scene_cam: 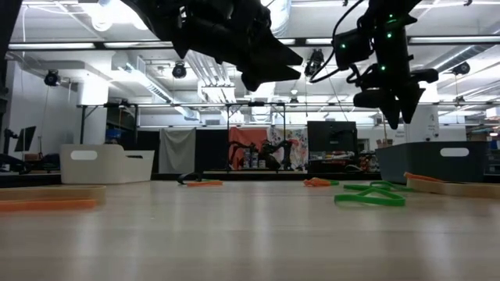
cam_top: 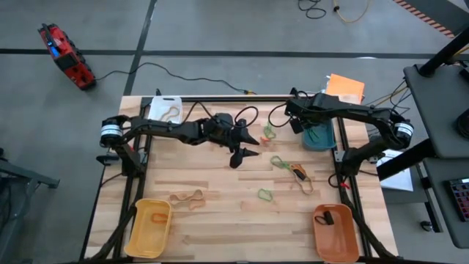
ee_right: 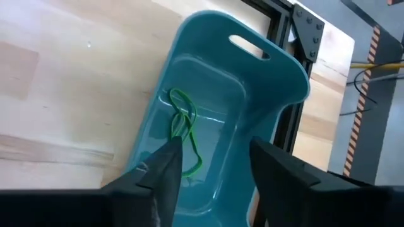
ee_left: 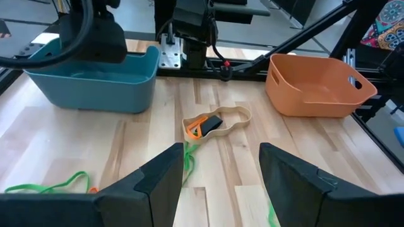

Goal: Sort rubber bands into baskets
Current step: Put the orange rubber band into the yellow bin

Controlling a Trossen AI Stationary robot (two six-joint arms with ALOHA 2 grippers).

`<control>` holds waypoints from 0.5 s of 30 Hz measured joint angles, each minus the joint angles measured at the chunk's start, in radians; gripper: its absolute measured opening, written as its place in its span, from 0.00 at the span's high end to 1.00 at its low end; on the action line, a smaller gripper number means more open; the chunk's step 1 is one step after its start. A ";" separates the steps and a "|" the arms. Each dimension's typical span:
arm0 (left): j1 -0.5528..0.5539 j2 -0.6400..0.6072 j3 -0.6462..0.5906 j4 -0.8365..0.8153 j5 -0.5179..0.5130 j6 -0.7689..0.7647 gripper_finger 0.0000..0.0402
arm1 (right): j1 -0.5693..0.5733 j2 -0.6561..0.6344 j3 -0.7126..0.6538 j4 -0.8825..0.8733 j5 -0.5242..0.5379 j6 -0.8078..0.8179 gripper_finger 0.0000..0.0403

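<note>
My right gripper point(ee_right: 211, 167) hangs over the teal basket point(ee_right: 278, 75), jaws parted and empty; a green band point(ee_right: 183, 123) lies below them, limp, featherlight. My left gripper point(ee_left: 221, 173) gapes empty; ahead lies a tan band point(ee_left: 237, 116), best pinched across one strand.

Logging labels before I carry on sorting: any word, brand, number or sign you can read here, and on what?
None readable.
Teal basket, orange basket, both grippers: no print visible.
Posters in the room behind, low view: too blurred to read.
</note>
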 joint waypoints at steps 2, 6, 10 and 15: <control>-0.002 0.000 0.000 -0.017 0.000 0.000 0.52 | 0.001 -0.002 0.000 0.027 -0.001 -0.027 0.54; -0.002 0.000 0.000 -0.088 0.000 -0.002 0.52 | 0.027 -0.011 0.000 0.114 -0.010 -0.080 0.51; -0.002 0.000 0.000 -0.188 -0.001 -0.013 0.52 | 0.081 -0.021 0.000 0.223 -0.035 -0.140 0.51; -0.002 0.000 0.000 -0.362 -0.081 -0.018 0.52 | 0.171 -0.026 0.000 0.365 -0.063 -0.209 0.52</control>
